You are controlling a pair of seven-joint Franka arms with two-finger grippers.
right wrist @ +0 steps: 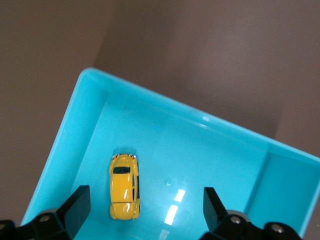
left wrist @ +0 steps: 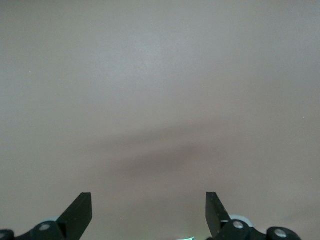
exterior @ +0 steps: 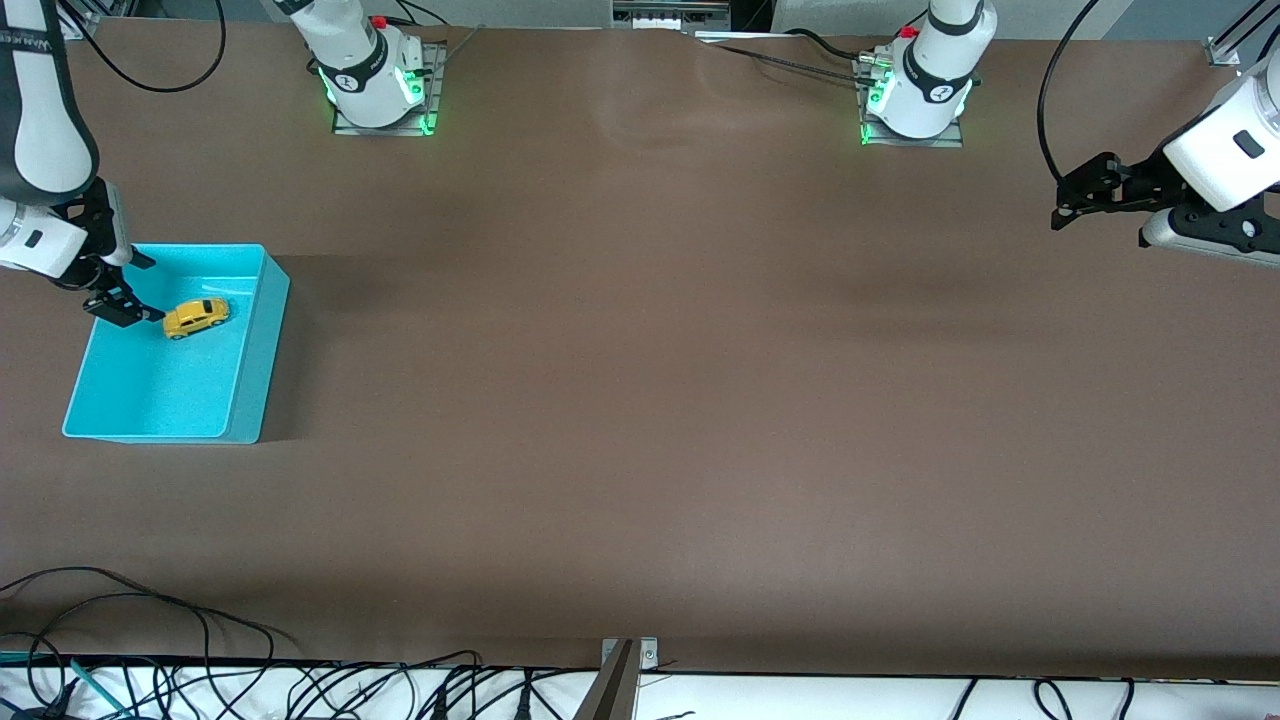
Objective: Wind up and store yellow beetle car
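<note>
Sitting on the floor of the turquoise bin (exterior: 245, 390), the yellow beetle car (exterior: 196, 317) rests on its wheels in the part of the bin farther from the front camera, free of any grip. In the right wrist view the car (right wrist: 124, 187) lies nearer to one short wall of the bin (right wrist: 150, 95), touching nothing else. The right gripper (exterior: 125, 285) hangs over that same part of the bin, just beside the car, with its fingers (right wrist: 75, 204) spread wide apart and empty. The bin stands on the brown table (exterior: 640, 400) at the right arm's end. The left gripper (exterior: 1075, 200) waits over bare table at the left arm's end, well apart from the bin, its fingers (left wrist: 80, 210) also spread and holding nothing.
</note>
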